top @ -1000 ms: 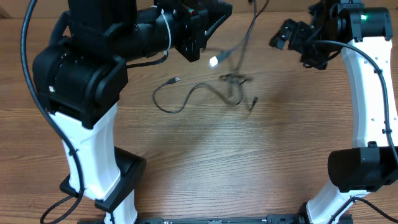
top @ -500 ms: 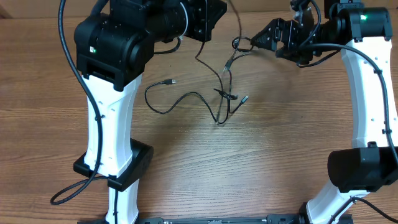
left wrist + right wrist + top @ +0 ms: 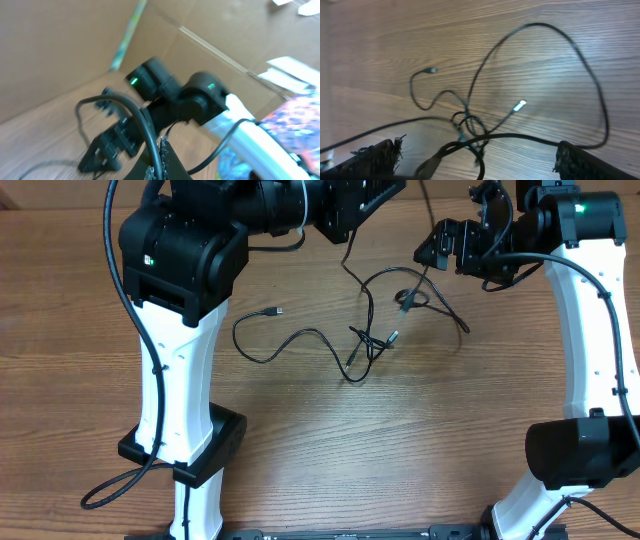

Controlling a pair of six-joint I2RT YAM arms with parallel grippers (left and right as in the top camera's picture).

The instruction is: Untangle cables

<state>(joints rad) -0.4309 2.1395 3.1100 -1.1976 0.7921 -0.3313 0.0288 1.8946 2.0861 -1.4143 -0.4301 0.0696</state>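
Observation:
The cables (image 3: pixel 365 345) are thin black cords knotted together at mid-table, with one long strand trailing left to a small plug (image 3: pixel 277 311). My left gripper (image 3: pixel 348 228) is at the top and is shut on one strand that rises from the knot. In the left wrist view that strand (image 3: pixel 150 135) is pinched between the fingers. My right gripper (image 3: pixel 432 246) hovers open beside a wide loop (image 3: pixel 440 305). In the right wrist view the knot (image 3: pixel 467 125) and a silvery tip (image 3: pixel 520 105) lie ahead. A strand (image 3: pixel 530 136) crosses between the open fingers (image 3: pixel 375 155), unpinched.
The brown wooden table (image 3: pixel 300 450) carries both white arm bases, left (image 3: pixel 180 470) and right (image 3: pixel 580 450). A cardboard wall (image 3: pixel 60 45) stands behind the table. The right arm's black wrist (image 3: pixel 200 97) shows close in the left wrist view.
The left gripper has shifted right along the far edge with its strand. The cable by the right gripper has spread into a wide loop on the table. The knot has hardly moved.

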